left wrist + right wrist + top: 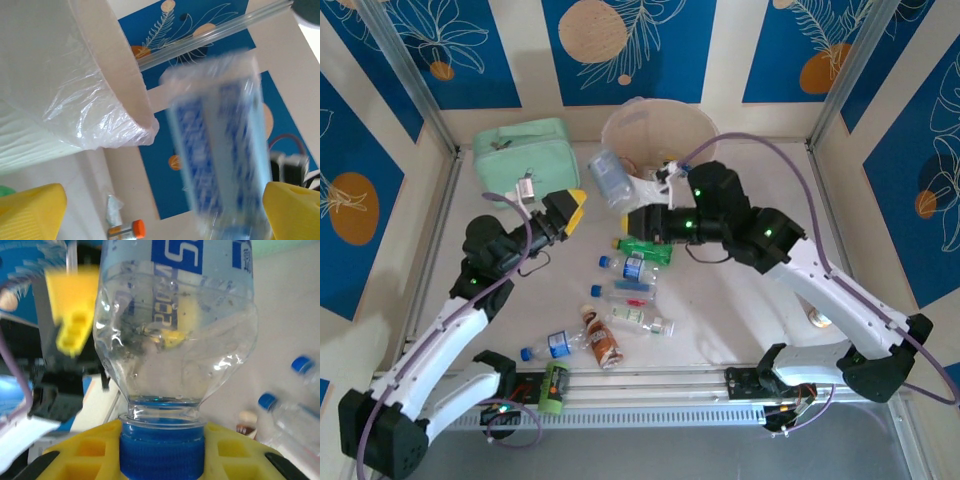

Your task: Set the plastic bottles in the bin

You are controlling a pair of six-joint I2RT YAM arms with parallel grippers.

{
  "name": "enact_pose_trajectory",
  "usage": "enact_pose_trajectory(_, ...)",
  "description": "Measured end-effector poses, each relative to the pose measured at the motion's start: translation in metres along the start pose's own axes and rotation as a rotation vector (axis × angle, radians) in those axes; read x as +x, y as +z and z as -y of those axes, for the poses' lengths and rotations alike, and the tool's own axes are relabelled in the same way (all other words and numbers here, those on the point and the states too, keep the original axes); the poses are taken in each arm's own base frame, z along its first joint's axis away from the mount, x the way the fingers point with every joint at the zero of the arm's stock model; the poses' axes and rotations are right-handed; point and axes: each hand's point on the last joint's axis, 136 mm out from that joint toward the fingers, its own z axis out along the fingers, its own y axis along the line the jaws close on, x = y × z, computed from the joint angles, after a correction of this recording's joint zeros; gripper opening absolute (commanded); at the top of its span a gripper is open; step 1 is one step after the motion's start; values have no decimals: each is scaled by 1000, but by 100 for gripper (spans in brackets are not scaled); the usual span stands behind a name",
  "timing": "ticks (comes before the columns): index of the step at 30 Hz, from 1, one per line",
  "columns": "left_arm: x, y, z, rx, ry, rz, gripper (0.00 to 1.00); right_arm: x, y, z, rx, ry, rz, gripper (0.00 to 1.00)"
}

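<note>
From above we see the right arm reaching in from the right edge of the surface toward the far edge. The right gripper (162, 452) holds a clear bottle (610, 178) at the left rim of the bin (680, 125). The right wrist view adds the detail: yellow fingers clenched on the blue cap, bottle body pointing away. The left arm stretches up from the near-left corner, and the left gripper (570, 208) sits just beside that bottle. The left wrist view shows its fingertips spread wide, the blue label blurred between them and the bin's liner alongside. More bottles (632, 290) lie mid-surface.
</note>
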Motion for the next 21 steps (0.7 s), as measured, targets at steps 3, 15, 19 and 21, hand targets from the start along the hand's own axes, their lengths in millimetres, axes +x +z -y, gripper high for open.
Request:
enact_pose_trajectory(3, 5, -8, -12, -72, 25, -7, 100, -34, -14, 9, 51, 10, 92, 10)
enact_pose_trajectory(15, 25, -28, -71, -336, 6, -58, 95, -116, -27, 116, 321, 195, 200, 17)
enact_pose_trajectory(19, 31, -35, -88, -416, -3, -71, 95, -119, -26, 137, 362, 235, 190, 48)
enact_pose_trajectory(21, 33, -38, -93, -442, -5, -77, 95, -119, -29, 141, 371, 239, 191, 58)
